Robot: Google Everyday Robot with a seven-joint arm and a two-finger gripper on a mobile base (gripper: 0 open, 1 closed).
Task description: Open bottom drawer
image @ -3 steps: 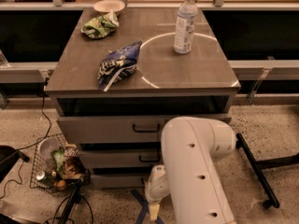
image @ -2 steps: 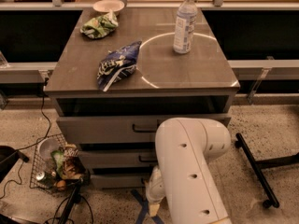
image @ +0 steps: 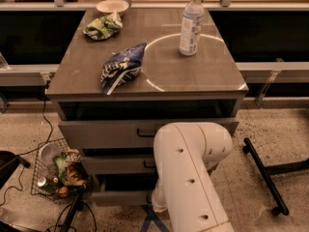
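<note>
The bottom drawer (image: 118, 198) is the lowest of three grey-brown fronts on the cabinet (image: 145, 83). Its front stands a little forward of the middle drawer (image: 116, 164), with a dark gap above it. Its handle is partly hidden behind my arm. My white arm (image: 190, 178) reaches down in front of the drawers. The gripper (image: 157, 204) sits low at the right part of the bottom drawer's front, mostly covered by the arm. The top drawer (image: 111, 132) shows a dark handle.
On the cabinet top stand a water bottle (image: 191, 23), a blue chip bag (image: 120, 66), a green bag (image: 102, 27) and a bowl (image: 112, 6). A wire basket (image: 58, 173) of trash and cables lie on the floor left. A black stand leg (image: 263, 170) lies right.
My arm has shifted left and nearer. The bottom drawer's front has come forward a little, showing a dark gap above it.
</note>
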